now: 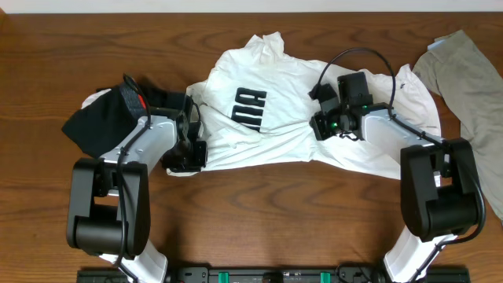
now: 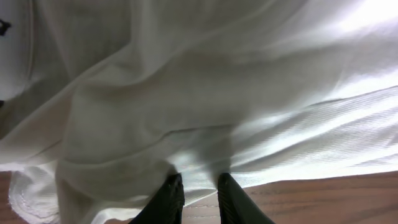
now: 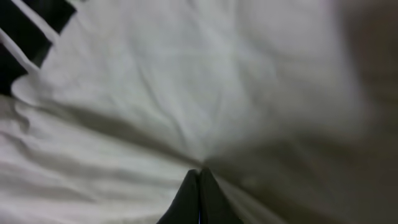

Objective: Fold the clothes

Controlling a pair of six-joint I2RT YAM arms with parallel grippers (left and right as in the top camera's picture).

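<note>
Table [image 1: 259, 208]: brown wood, and all the clothes lie on it.
White T-shirt [image 1: 275, 134]: spread across the middle of the table, crumpled, with many folds; one sleeve reaches to the right, behind the right arm.
Lettering [image 1: 247, 108]: dark block letters on the shirt, left of its middle, seen turned sideways from above.
Black garment [image 1: 98, 126]: in a heap at the left, just beside the shirt, partly under the left arm; a bit of red shows at its upper edge.
Khaki garment [image 1: 468, 79]: at the far right edge of the table, near the shirt's sleeve; I cannot tell if they touch.
Left gripper [image 1: 193, 157]: at the lower left corner of the shirt, next to the bare wood.
Left claw [image 2: 200, 186]: narrow. The two dark fingers [image 2: 171, 199] stand a little apart, the shirt's bottom edge is between them and the creases run to the tips, but it does not grip the cloth there.
Right gripper [image 1: 321, 130]: on the shirt, right of the lettering, well inside the cloth.
Right claw [image 3: 199, 180]: closed, fingertips together. The white cloth puckers into the tip, so a small pinch of the shirt is held.
</note>
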